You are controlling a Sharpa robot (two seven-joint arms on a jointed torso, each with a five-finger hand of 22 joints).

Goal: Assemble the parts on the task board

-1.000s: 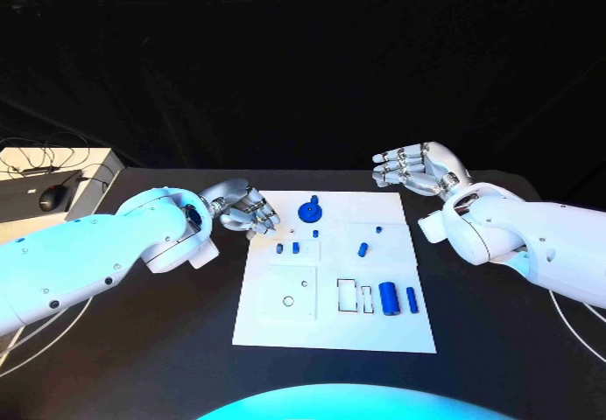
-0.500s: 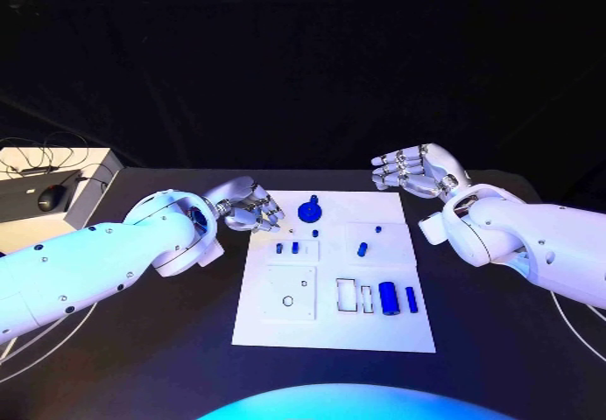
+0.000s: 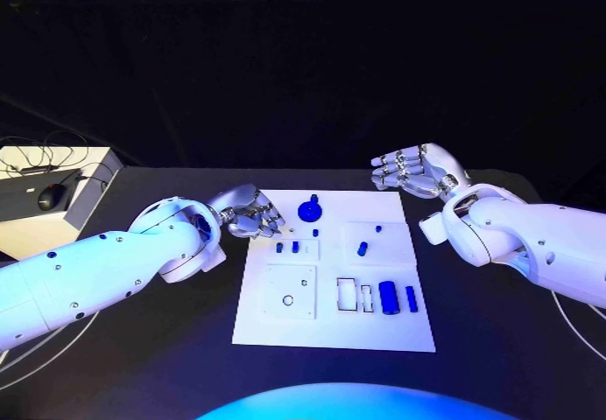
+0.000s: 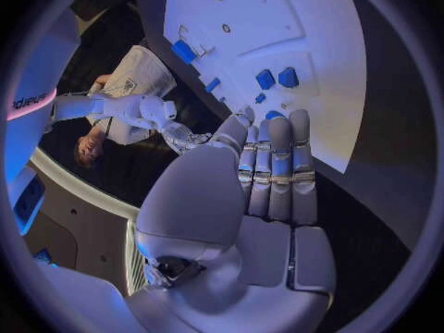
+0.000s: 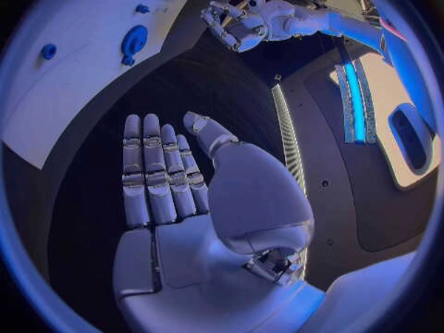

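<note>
The white task board (image 3: 331, 322) lies mid-table. On it are a blue round part (image 3: 311, 210), two small blue pieces (image 3: 286, 248) near my left hand, another small piece (image 3: 362, 248) and two blue cylinders (image 3: 398, 298) toward the right. My left hand (image 3: 253, 214) hovers at the board's far left edge, holding nothing; in the left wrist view its fingers (image 4: 277, 166) lie just below the small blue pieces (image 4: 277, 78). My right hand (image 3: 411, 169) hangs beyond the board's far right corner, holding nothing, with its fingers (image 5: 152, 174) partly curled.
A pale box (image 3: 51, 197) with a black mouse and cables stands at the table's far left. White cable loops lie along the left (image 3: 38, 354) and right (image 3: 574, 328) sides. The black table (image 3: 151, 350) surrounds the board.
My left arm has swung in, and its hand has shifted slightly right toward the board's edge. The right hand has stayed put.
</note>
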